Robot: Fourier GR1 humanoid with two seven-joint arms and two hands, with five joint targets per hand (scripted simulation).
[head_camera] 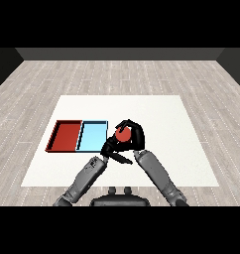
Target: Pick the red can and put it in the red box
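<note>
Red can [123,134]: just right of the light blue tray, over the white table, wrapped by the right hand so that only its round red top and a little of its side show — whether its base touches the table cannot be told
Right hand [133,134]: black, fingers and thumb curled round the red can, arching over its top and far side; its grey forearm runs down to the lower right
Left hand [112,150]: black, just below and left of the can, close against the right hand; fingers reach out fairly straight toward the right and hold nothing; whether they touch the can cannot be told
Left forearm [85,177]: grey, coming up from the lower left toward the middle of the table's near edge
Right forearm [155,171]: grey, slanting up and left from the lower right, ending at the wrist just under the can
Red tray [55,139]: on the left part of the table, shallow, dark rim, nothing inside it — well apart from the can, with the blue tray between them
Light blue tray [83,136]: touching the red tray's right side, same shape, nothing inside; its right rim lies just beside the two hands
Table [171,129]: white, square top, trays on its left half, both hands near its middle
Floor [211,89]: pale wood planks around the table, dark wall behind
</note>
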